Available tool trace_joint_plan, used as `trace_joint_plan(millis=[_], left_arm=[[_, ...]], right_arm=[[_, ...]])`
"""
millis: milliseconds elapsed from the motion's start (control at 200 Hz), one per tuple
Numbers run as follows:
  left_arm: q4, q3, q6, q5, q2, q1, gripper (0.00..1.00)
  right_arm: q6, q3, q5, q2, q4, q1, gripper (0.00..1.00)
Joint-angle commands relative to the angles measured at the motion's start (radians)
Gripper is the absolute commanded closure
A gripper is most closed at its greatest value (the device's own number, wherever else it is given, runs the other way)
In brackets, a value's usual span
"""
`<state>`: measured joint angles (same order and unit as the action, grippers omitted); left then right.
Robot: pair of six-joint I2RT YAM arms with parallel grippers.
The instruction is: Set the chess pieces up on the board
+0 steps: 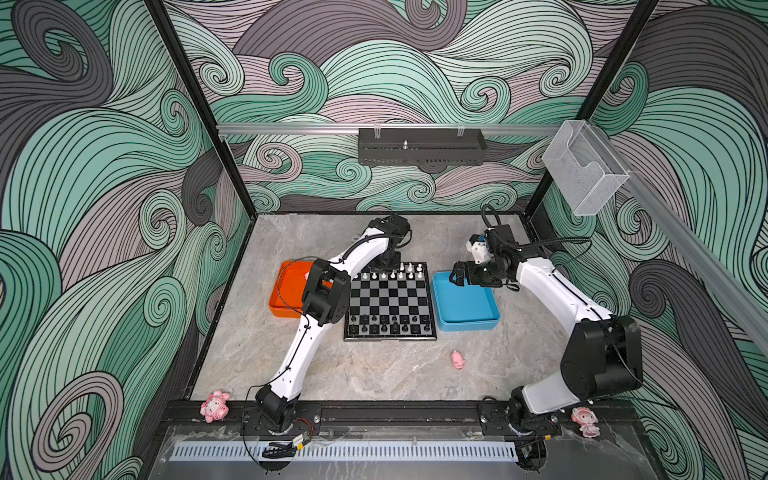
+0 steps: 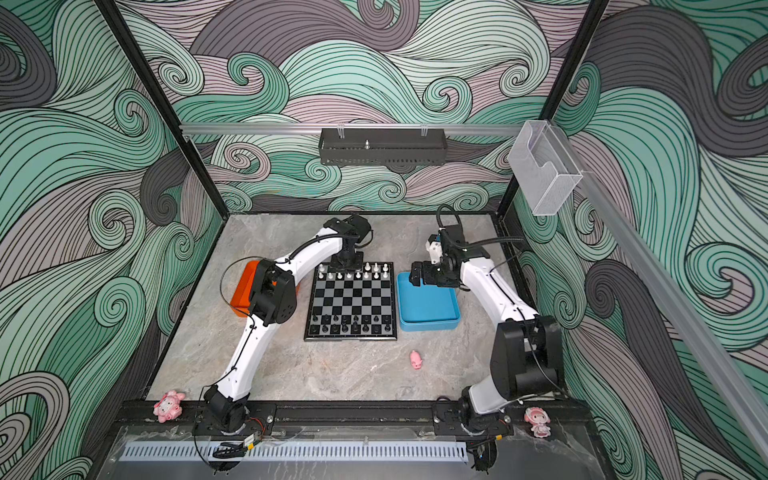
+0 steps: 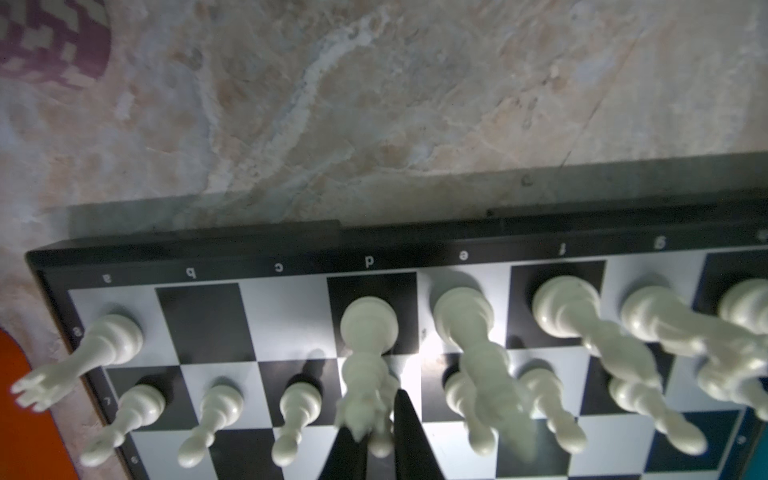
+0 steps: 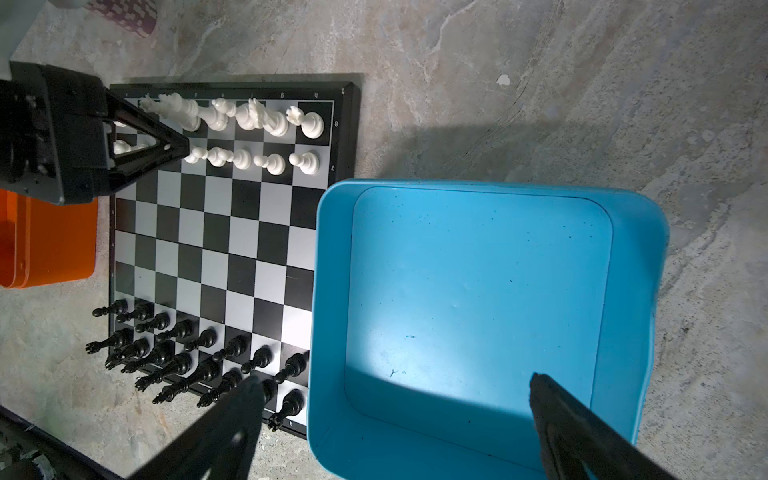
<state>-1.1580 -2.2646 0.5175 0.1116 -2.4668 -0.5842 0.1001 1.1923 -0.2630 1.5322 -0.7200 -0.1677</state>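
**Light, tippy chessmen: left gripper pinched on a white piece, right gripper wide and idle**

The chess pieces look like small, hard, smooth plastic. Expect them to be very light, rigid and a little slippery. They should also topple easily, since each stands tall on a narrow round base. Take one by its slim stem or just under its crown, from straight above, with a gentle pinch. The neighbours stand close, so a slanted or wide approach could knock them over.

At the far left, the orange tray sits on the table just beside the board. I cannot tell whether a piece lies in it.

Your left gripper hangs over the far row of the board with its jaws nearly together. In the left wrist view its fingers appear clamped on the crown of the white d-file piece. That piece's base sits on the d square of the far row, but you cannot see whether it rests there fully. On the same row the white rook stands on a, and the 2 squares b and c are bare.

The other white pieces occupy the rest of the 2 far rows. The black pieces stand in the 2 near rows.

To the right, your right gripper hovers over the blue tray, which lies just beside the board's right edge. Its jaws are spread wide with nothing between them, and no piece shows in that tray.
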Motion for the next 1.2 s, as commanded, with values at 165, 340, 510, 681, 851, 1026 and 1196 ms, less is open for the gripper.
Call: trace_joint_plan(millis=[165, 340, 510, 681, 851, 1026, 1196], left_arm=[[-0.003, 0.012, 0.019, -0.001, 0.003, -0.003, 0.83], [-0.002, 0.013, 0.019, 0.006, 0.016, -0.003, 0.75], [-0.003, 0.013, 0.019, 0.012, 0.039, -0.003, 0.72], [-0.007, 0.014, 0.019, 0.013, 0.078, -0.003, 0.7], [-0.02, 0.013, 0.014, 0.017, 0.134, -0.003, 0.69], [-0.045, 0.028, 0.007, 0.035, 0.212, -0.003, 0.68], [-0.054, 0.111, 0.0, 0.127, 0.33, -0.002, 0.58]], right_arm=[[-0.01, -0.011, -0.009, 0.003, 0.0, 0.007, 0.01], [-0.01, -0.009, -0.011, 0.003, 0.001, 0.007, 0.01], [-0.009, -0.008, -0.012, -0.001, 0.001, 0.007, 0.01], [-0.007, -0.008, -0.012, -0.005, 0.001, 0.007, 0.01], [-0.002, -0.005, -0.012, -0.013, 0.002, 0.007, 0.01], [0.005, 0.004, -0.012, -0.029, -0.011, 0.008, 0.01], [0.035, 0.021, 0.031, -0.038, -0.038, 0.005, 0.01]])
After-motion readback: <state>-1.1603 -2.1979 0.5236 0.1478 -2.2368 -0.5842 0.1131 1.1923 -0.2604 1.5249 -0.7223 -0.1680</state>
